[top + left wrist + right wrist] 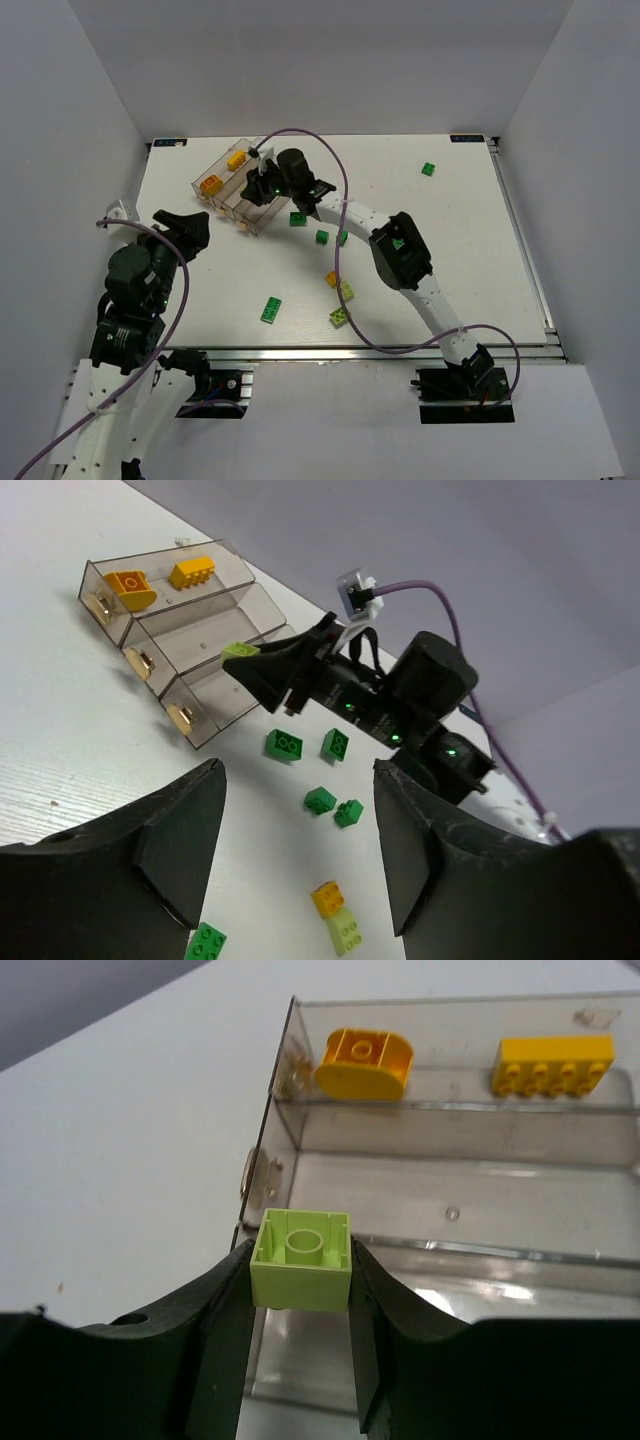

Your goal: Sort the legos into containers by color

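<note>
**Lime brick poised at the tray's near end**

The right fingers (225, 1320) pinch a lime green lego (301, 1260) by its sides above the clear tray (450, 1250), over a divider between two empty compartments; I cannot tell which one it would fall into. If released here, it could clip the divider or end wall and tumble onto the table (450, 250). The left fingers (170, 840) stand spread and empty, well apart.

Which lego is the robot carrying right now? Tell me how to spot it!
Find the clear tray with long compartments at the far left of the white table. The right end effector hovers at its knobbed end, pinching one small lime-green brick. It's the only brick held in the air; the other lime ones lie on the table.
</note>
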`<action>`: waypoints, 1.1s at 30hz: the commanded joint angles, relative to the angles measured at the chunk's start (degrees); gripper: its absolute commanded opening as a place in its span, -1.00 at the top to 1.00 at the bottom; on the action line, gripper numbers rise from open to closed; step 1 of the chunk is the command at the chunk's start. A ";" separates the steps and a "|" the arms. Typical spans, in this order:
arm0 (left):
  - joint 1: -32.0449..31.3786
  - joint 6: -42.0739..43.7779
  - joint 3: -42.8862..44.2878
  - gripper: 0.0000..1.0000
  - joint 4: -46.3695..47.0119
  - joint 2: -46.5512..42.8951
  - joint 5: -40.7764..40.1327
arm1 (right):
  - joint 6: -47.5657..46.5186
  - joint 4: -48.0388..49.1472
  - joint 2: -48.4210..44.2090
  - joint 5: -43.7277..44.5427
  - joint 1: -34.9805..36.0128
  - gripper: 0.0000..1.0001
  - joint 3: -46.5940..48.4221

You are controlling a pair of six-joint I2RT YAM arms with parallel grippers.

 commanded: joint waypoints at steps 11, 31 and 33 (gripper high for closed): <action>0.23 -4.04 -1.49 -0.43 -3.57 -4.26 -1.22 | 0.77 16.55 7.57 10.85 2.02 1.00 7.40; 0.23 -6.58 -3.69 -0.44 -3.58 -5.23 0.80 | -3.44 24.81 12.07 11.29 3.96 -0.19 9.35; 0.23 -7.11 -4.83 -0.44 -2.09 -5.84 1.76 | -3.98 25.51 8.92 9.54 3.70 -0.33 6.54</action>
